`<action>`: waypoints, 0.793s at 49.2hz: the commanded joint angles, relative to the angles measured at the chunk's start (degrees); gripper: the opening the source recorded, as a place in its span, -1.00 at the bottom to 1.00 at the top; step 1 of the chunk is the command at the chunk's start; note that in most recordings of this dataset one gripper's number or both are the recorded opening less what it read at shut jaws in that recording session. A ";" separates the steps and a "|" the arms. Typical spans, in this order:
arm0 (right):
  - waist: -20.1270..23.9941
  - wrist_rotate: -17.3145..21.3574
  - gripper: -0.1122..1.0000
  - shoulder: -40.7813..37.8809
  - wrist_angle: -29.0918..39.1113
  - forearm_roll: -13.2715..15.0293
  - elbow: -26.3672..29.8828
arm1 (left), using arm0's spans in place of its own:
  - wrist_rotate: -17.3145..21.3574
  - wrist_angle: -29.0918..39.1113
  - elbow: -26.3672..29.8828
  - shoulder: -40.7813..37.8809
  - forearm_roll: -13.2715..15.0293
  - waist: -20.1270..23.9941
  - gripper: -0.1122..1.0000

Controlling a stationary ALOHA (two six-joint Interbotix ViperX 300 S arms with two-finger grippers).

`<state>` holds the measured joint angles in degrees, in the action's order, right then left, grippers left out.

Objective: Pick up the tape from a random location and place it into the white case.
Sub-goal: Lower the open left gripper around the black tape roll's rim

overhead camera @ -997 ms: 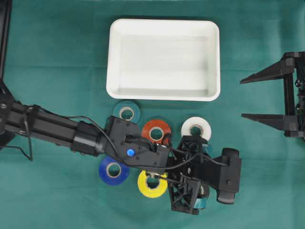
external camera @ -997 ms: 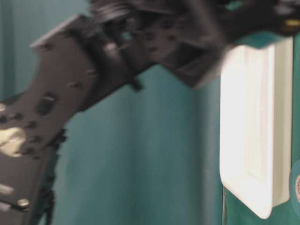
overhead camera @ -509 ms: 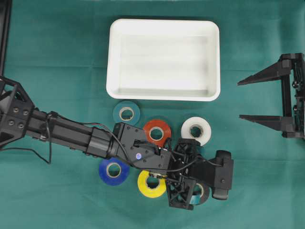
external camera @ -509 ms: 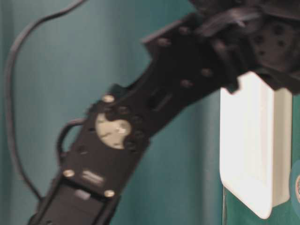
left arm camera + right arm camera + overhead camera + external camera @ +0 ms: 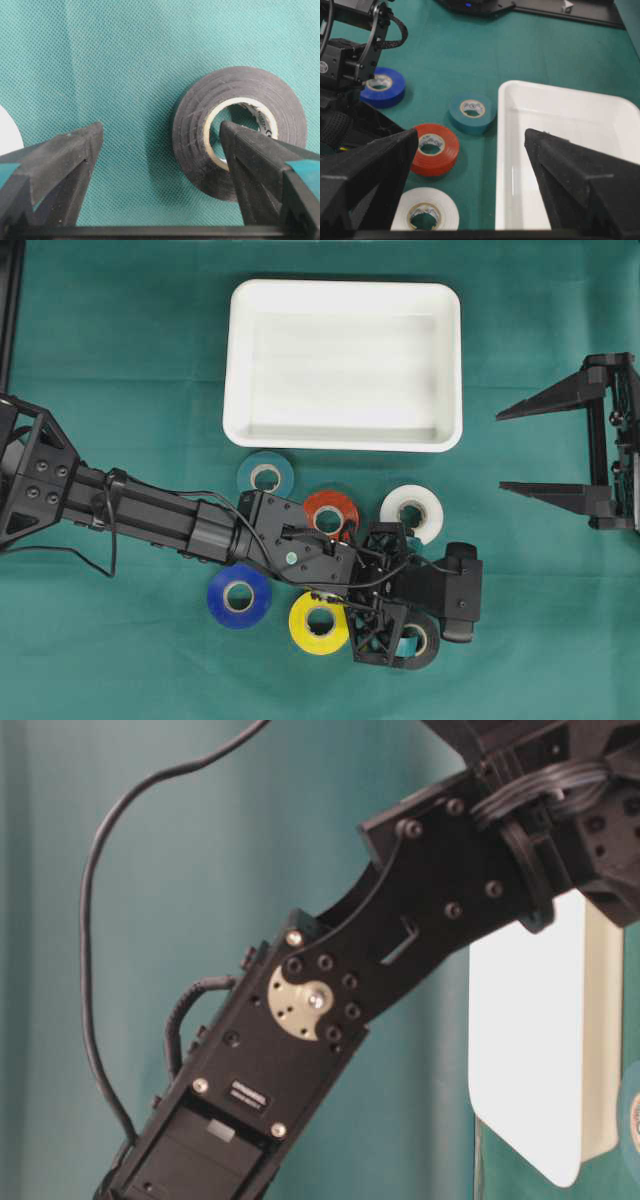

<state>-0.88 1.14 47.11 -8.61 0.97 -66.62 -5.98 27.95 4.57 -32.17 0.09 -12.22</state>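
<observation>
left pincer (image 5: 160,150) hangs wide open over the black tape (image 5: 240,132), one finger over its core, gripping nothing. closing off-centre, it could pinch one wall and flip it. white case (image 5: 345,365) sits far, unfilled.

no legible text, core print blurred

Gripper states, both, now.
Left gripper: open, one finger inside the black tape's core, holding nothing.
Right gripper: open, empty.
</observation>
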 commanded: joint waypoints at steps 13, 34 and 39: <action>0.00 -0.09 0.83 -0.35 -0.26 0.18 0.88 | -0.26 0.00 0.44 1.05 -0.18 -0.35 0.84; 0.00 -0.09 0.83 -0.35 -0.26 0.09 0.88 | -0.70 2.99 0.62 1.14 -0.18 -0.70 -0.45; 0.00 -0.09 0.83 -0.35 -0.26 0.18 0.79 | -0.70 3.16 0.62 1.14 -0.18 -0.35 -0.45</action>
<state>-0.88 1.14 47.02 -8.61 1.05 -66.53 -6.68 30.67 4.57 -32.17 0.00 -13.27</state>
